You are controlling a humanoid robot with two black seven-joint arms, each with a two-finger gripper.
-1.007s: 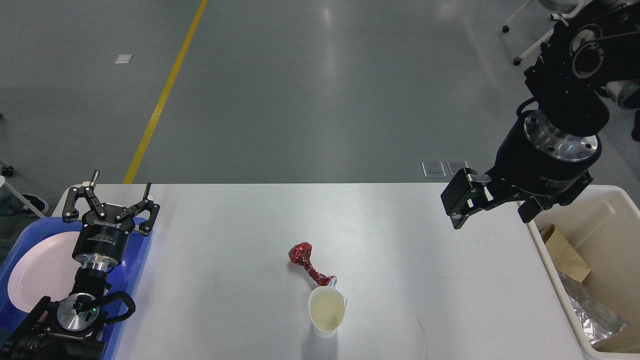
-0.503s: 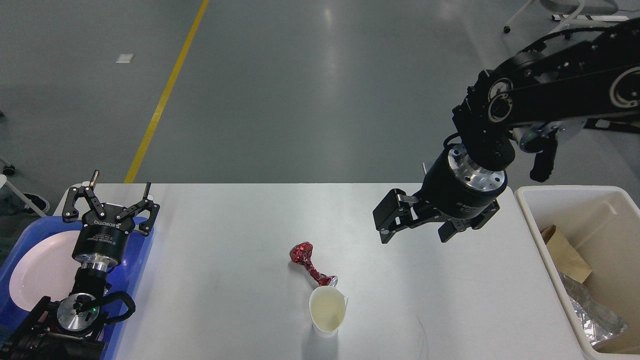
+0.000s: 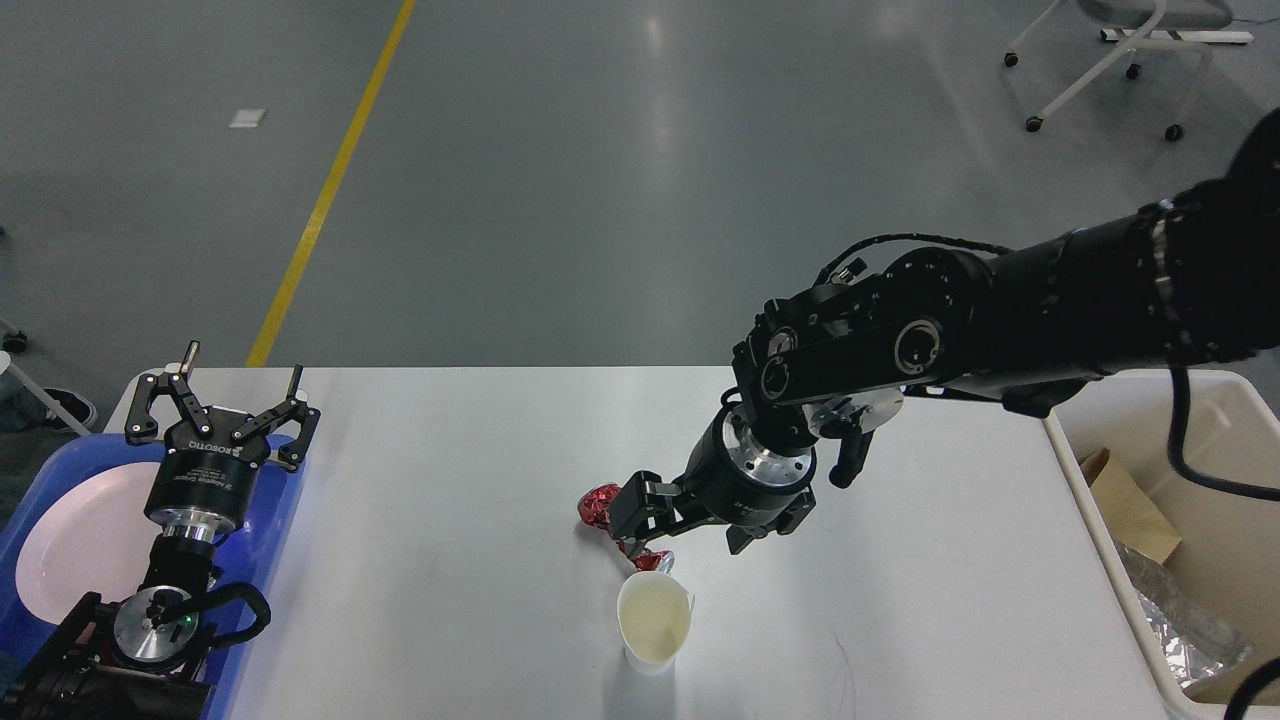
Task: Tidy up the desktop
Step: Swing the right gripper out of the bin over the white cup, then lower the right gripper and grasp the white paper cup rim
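Observation:
The white desktop (image 3: 450, 480) carries a crumpled red foil wrapper (image 3: 600, 505) and, just in front of it, an upright white paper cup (image 3: 653, 625). My right gripper (image 3: 680, 538) is in line with the wrapper in the head view, open; one finger (image 3: 633, 508) covers the wrapper's middle and the other sits to its right. Whether a finger touches the wrapper I cannot tell. At the far left, my left gripper (image 3: 220, 400) stands open and holds nothing, over the far rim of the blue tray (image 3: 285, 520).
A white plate (image 3: 85, 540) lies in the blue tray. A cream bin (image 3: 1225, 410) at the desktop's right end holds brown paper (image 3: 1125, 510) and crumpled foil (image 3: 1185, 625). Beyond the desktop, an office chair (image 3: 1120, 50) stands on the grey floor.
My right arm has swung left and down from beside the bin toward the red wrapper, gripper staying open. The left arm, wrapper and cup have not moved.

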